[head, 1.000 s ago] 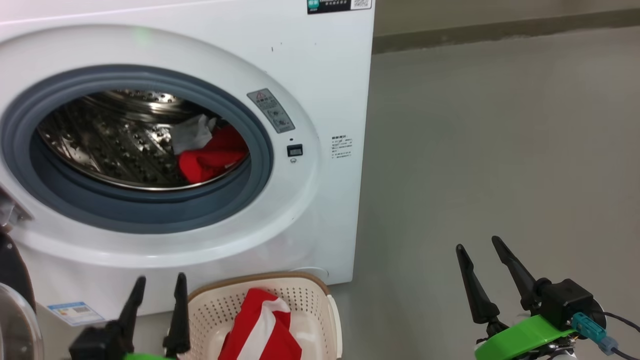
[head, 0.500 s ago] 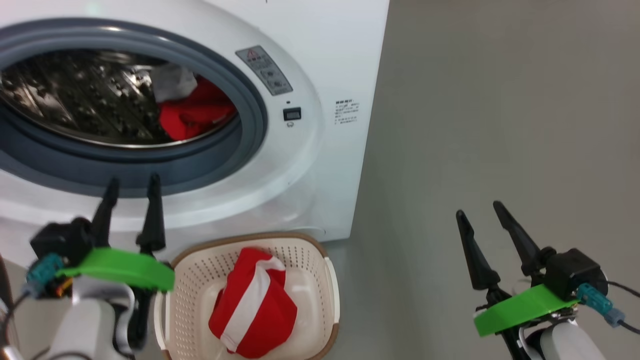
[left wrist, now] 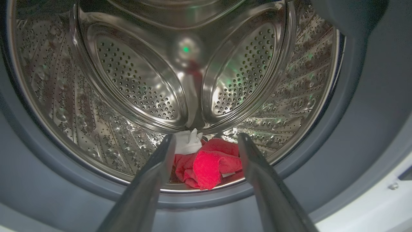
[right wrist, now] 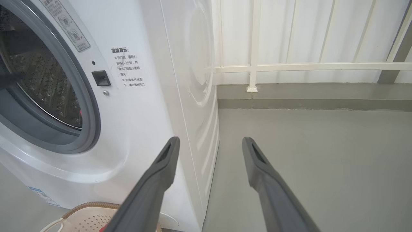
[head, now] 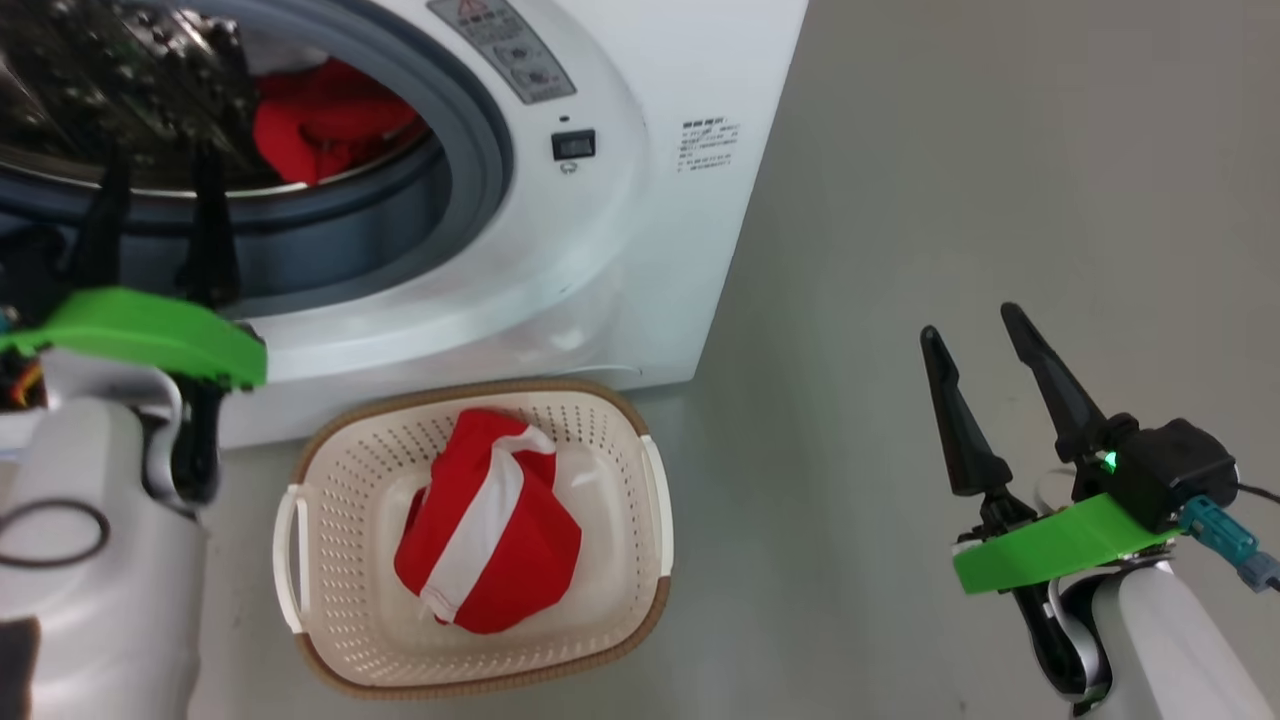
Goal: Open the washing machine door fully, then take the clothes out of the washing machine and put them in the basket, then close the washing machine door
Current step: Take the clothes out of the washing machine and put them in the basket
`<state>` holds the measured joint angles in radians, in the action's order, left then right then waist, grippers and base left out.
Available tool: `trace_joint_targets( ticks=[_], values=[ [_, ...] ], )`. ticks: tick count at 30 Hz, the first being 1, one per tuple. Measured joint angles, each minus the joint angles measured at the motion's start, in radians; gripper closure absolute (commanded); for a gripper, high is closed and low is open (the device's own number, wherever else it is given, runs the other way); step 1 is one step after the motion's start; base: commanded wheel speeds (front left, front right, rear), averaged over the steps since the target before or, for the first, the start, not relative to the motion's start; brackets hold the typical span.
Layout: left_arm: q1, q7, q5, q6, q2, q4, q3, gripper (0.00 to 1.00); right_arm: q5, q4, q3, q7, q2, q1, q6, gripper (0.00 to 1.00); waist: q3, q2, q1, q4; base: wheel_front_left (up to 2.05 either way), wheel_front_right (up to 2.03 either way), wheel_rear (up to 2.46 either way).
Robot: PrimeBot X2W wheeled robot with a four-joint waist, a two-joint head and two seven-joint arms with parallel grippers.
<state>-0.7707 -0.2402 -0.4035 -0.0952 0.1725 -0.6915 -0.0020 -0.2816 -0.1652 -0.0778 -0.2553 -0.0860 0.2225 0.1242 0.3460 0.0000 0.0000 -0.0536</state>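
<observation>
Red fabric clothes (left wrist: 209,162) sit low in the steel drum (left wrist: 135,80) of the white washing machine (head: 650,250), left gripper (head: 158,165) spread wide at its mouth, right gripper (head: 970,325) wide too, one red-and-white garment (head: 490,520) in the cream perforated basket (head: 625,425)

Jaws wide open on both sides, nothing held.
Left gripper (head: 160,160) sits up high on the left side of the head view, fingers pointing straight up the view, pale left forearm (head: 90,560) rising under its green wrist plate (head: 140,335). Right gripper (head: 970,322) hangs low on the right, fingers spread and leaning a bit to the left.
</observation>
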Motion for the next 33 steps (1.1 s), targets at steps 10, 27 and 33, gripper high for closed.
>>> trace_joint_targets(
  ticks=[10,27,33],
  values=[
    [-0.221,-0.008,-0.039,-0.021,0.012,-0.218,0.002,0.0,0.0,0.005,-0.017,0.0,-0.004,0.039,0.0,0.0,0.096,0.0001,0.0,-0.011,0.0,0.0,0.0],
    [-0.418,0.067,-0.148,-0.03,0.035,-0.419,-0.102,0.0,-0.001,-0.002,-0.067,0.0,-0.003,0.083,0.0,0.0,0.17,0.0,0.0,-0.049,0.0,0.0,0.0],
    [-0.436,0.13,-0.191,-0.03,0.063,-0.458,-0.149,0.0,-0.008,-0.004,-0.079,0.0,-0.003,0.112,0.0,0.0,0.184,0.0,0.0,-0.071,0.0,0.0,0.0]
  ],
)
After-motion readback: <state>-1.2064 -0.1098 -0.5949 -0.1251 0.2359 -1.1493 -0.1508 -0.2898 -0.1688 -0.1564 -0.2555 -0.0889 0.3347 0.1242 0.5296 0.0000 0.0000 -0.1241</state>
